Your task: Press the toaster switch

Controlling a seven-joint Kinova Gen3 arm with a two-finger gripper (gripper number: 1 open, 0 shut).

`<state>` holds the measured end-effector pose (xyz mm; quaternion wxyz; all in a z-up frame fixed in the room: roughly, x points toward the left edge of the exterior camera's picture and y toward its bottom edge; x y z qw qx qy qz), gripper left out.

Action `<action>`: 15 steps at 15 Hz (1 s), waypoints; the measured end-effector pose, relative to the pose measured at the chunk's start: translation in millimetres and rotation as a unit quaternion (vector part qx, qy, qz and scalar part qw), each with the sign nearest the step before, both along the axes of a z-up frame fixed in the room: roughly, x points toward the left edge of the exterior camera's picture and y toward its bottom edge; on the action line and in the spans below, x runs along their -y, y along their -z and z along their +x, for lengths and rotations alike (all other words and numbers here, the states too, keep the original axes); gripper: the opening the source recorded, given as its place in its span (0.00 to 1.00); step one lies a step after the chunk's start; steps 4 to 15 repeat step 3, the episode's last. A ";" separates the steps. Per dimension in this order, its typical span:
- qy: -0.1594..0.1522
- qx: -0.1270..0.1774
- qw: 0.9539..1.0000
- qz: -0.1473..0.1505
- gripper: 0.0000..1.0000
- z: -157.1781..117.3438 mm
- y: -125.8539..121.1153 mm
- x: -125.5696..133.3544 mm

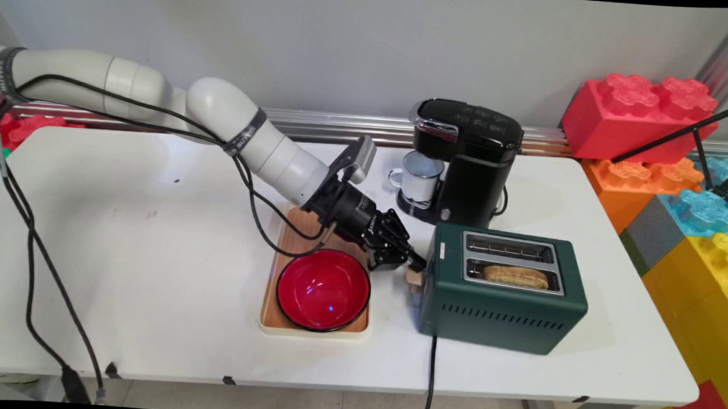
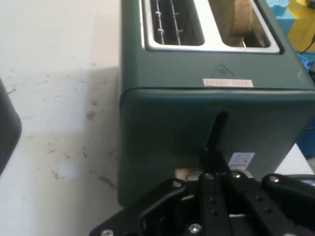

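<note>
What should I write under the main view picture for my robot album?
Gripper at the toaster's lever, toast in one slot, red bowl on a tray beside it.

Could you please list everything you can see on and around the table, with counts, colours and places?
toaster: one, dark green, right of centre, cord hanging over the near edge
toast: one slice, brown, in the toaster's near slot
lever: one, pale tan, on the toaster's left end
coffee maker: one, black, behind the toaster
mug: one, white, under the coffee maker's spout
bowl: one, red, on the tray
tray: one, wooden, table centre
blocks: several, red, orange, blue, yellow, stacked right of the table
table: one, white
hand: one, black, shut, at the lever
</note>
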<state>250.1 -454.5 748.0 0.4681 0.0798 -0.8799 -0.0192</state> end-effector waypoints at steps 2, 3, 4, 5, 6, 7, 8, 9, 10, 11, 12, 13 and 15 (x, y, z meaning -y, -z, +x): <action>0.001 0.000 1.000 0.000 0.00 -0.6 1.7 -0.7; 0.001 0.001 1.000 -0.001 0.00 -0.9 2.2 -1.0; 0.001 0.001 1.000 -0.001 0.00 -0.9 2.2 -1.0; 0.001 0.001 1.000 -0.001 0.00 -0.9 2.2 -1.0; 0.001 0.001 1.000 -0.001 0.00 -0.9 2.2 -1.0; 0.001 0.001 1.000 -0.001 0.00 -0.9 2.2 -1.0; 0.001 0.001 1.000 -0.001 0.00 -0.9 2.2 -1.0; 0.001 0.001 1.000 -0.001 0.00 -0.9 2.2 -1.0; 0.001 0.001 1.000 -0.001 0.00 -0.9 2.2 -1.0; 0.001 0.001 1.000 -0.001 0.00 -0.9 2.2 -1.0; 0.001 0.001 1.000 -0.001 0.00 -0.9 2.2 -1.0; 0.001 0.001 1.000 -0.001 0.00 -0.9 2.2 -1.0; 0.001 0.001 1.000 -0.001 0.00 -0.9 2.2 -1.0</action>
